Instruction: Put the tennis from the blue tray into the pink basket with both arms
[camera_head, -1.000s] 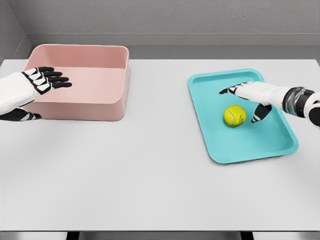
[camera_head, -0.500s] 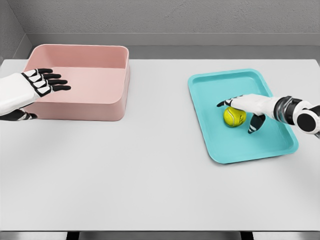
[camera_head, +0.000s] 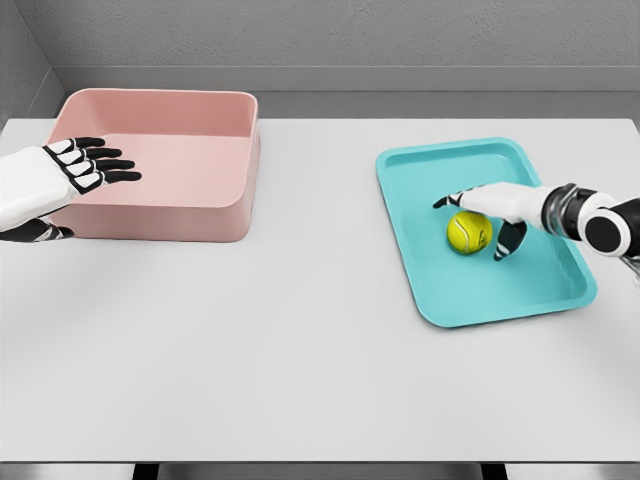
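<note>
A white table (camera_head: 300, 350) fills most of the view, with a grey wall (camera_head: 350, 35) behind it

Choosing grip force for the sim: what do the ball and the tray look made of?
Tennis ball: yellow-green, matte and fuzzy-looking with a pale seam, probably felt over rubber. Blue tray: one smooth teal piece with rounded raised rim and soft sheen, likely moulded plastic.

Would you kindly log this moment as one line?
right robot hand: open over tennis ball | ball: in blue tray | left robot hand: open by pink basket
</note>
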